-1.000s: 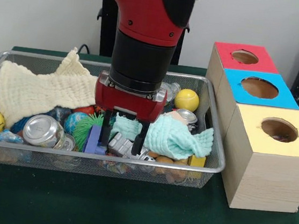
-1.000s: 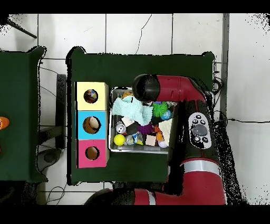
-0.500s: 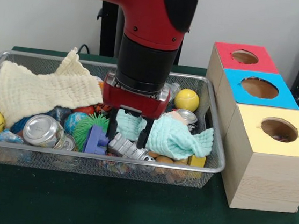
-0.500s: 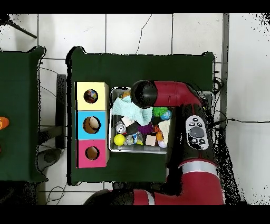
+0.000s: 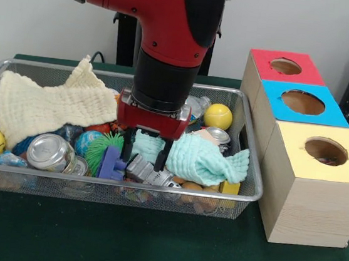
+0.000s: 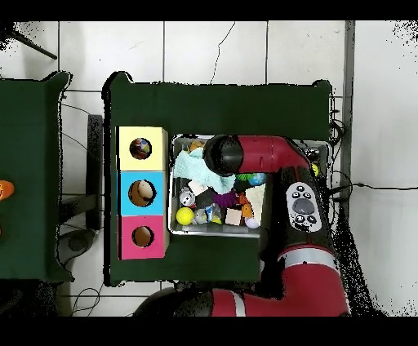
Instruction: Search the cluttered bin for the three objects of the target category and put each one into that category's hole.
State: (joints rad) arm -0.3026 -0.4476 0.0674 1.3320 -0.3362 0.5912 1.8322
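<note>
Clutter filled the wire bin [image 5: 243, 195] from the left: cream cloth [image 5: 45, 106], crushed can [image 5: 49, 151], green spiky ball [image 5: 105, 144], purple block [image 5: 113, 163]. The gripper [image 5: 143, 155] hung at mid-bin with its fingers spread, empty, straddling the edge of the mint cloth [image 5: 205, 161] above a silver toy [image 5: 150, 173]. Further right, of the yellow box [image 5: 309, 190], blue box [image 5: 303, 104] and red box [image 5: 286, 67], only the yellow one visibly held something already, so the search seemed partway along. Which category was the target could not be told, and the arm hid much of the bin overhead.

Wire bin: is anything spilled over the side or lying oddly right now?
Nothing has spilled from the wire bin. The cream cloth is draped up against its back rim, and the gripper hangs over the mint cloth.
</note>
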